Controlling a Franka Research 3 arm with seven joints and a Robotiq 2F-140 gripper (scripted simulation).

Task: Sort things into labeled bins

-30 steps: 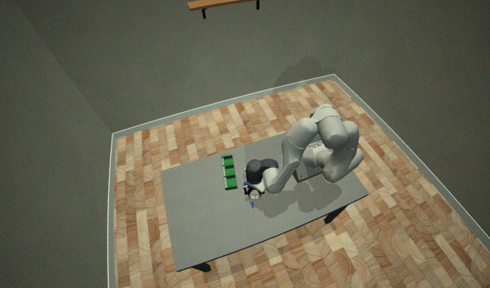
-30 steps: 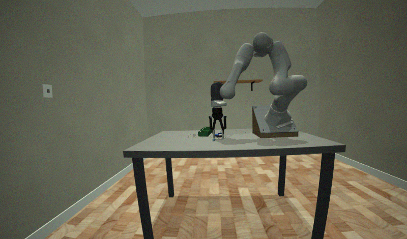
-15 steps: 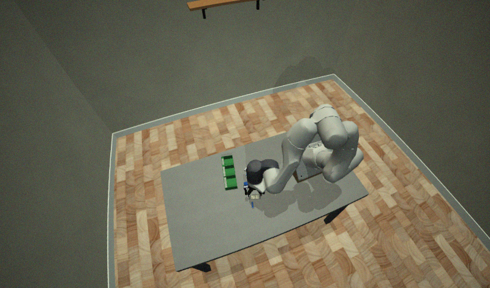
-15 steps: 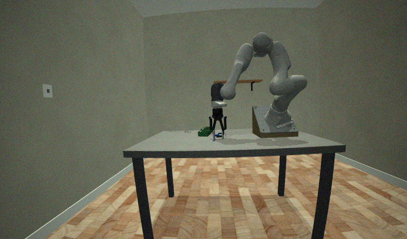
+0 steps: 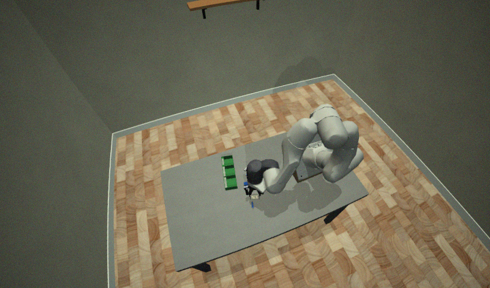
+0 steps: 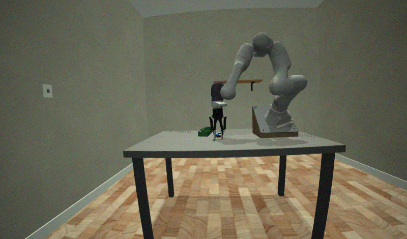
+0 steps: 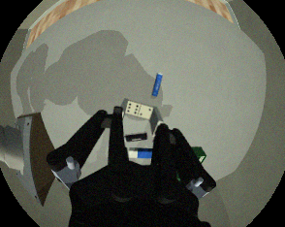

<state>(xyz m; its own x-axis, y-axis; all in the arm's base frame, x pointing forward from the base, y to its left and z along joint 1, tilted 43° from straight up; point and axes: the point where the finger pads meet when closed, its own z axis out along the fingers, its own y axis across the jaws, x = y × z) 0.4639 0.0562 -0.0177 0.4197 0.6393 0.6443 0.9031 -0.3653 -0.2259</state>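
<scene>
Low over the table [image 5: 204,232], gripper [image 7: 138,120] points straight down, fingers partly closed, straddling a beige dotted box [image 7: 139,109] and a small blue-and-white piece [image 7: 142,154]; cannot tell if the pads actually pinch either. Thin blue stick [image 7: 157,82] lies just beyond the box, apart from the fingers. Green three-compartment bin row [image 5: 229,171] sits near the gripper. Arm [image 5: 293,157] arches back to its wedge base [image 6: 258,130].
</scene>
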